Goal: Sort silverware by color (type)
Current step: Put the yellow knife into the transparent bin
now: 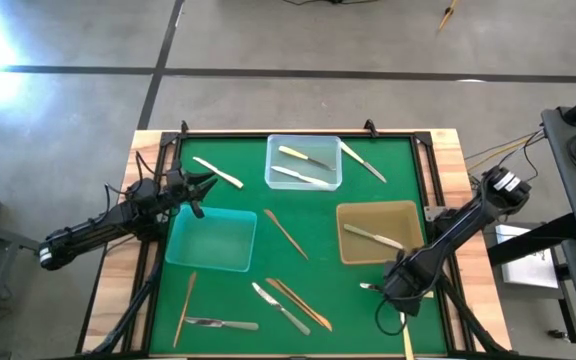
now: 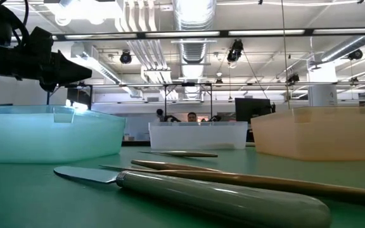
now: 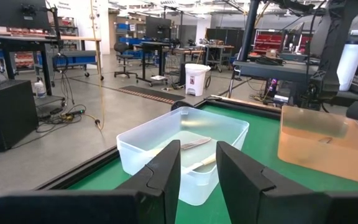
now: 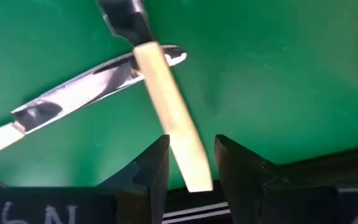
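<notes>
Green mat near its front-right edge: right gripper jaws part open over a cream-handled knife; left gripper jaws narrowly parted, empty

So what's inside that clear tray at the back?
The clear tray holds two cream-handled knives, lying side by side, seen from above. The left wrist view shows them through its wall. Nothing else shows inside; what their blades cover cannot be seen.

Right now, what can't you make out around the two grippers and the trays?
- Right gripper: it does not pinch the cream handle; its fingers crowd the right wrist view.
- High view: right arm covers that knife.
- Low view: teal tray and amber tray walls hide their contents.
- Left gripper: nothing between its fingers.
</notes>
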Controlling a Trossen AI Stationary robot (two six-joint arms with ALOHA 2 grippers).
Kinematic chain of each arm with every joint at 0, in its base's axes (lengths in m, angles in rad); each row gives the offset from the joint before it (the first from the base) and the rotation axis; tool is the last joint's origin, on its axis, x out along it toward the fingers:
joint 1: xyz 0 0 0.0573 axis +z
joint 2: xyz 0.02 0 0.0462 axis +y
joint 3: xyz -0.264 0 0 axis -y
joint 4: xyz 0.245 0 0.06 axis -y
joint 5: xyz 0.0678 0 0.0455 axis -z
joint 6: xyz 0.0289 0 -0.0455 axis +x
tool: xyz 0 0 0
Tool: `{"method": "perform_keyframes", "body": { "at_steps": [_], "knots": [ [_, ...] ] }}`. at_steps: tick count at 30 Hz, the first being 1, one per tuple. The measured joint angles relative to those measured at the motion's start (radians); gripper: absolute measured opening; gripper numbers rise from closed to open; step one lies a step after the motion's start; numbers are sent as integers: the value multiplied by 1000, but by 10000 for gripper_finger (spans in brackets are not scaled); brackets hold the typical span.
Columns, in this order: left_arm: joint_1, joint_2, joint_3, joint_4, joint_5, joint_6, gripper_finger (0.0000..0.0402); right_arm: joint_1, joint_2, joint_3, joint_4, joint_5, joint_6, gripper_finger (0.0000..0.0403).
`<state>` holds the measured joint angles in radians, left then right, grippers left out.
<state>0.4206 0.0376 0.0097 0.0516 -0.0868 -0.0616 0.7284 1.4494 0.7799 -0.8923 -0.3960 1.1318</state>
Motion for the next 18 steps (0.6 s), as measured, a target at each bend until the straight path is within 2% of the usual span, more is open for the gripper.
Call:
{"method": "perform_keyframes", "body": {
  "at_steps": [8, 18],
  "knots": [
    [0, 0, 0, 0, 0, 0, 87, 0, 79, 4, 18, -2, -53, 118],
    [0, 0, 0, 0, 0, 0, 87, -1, 168, 2, 33, 81, -58, 118]
  ]
}}
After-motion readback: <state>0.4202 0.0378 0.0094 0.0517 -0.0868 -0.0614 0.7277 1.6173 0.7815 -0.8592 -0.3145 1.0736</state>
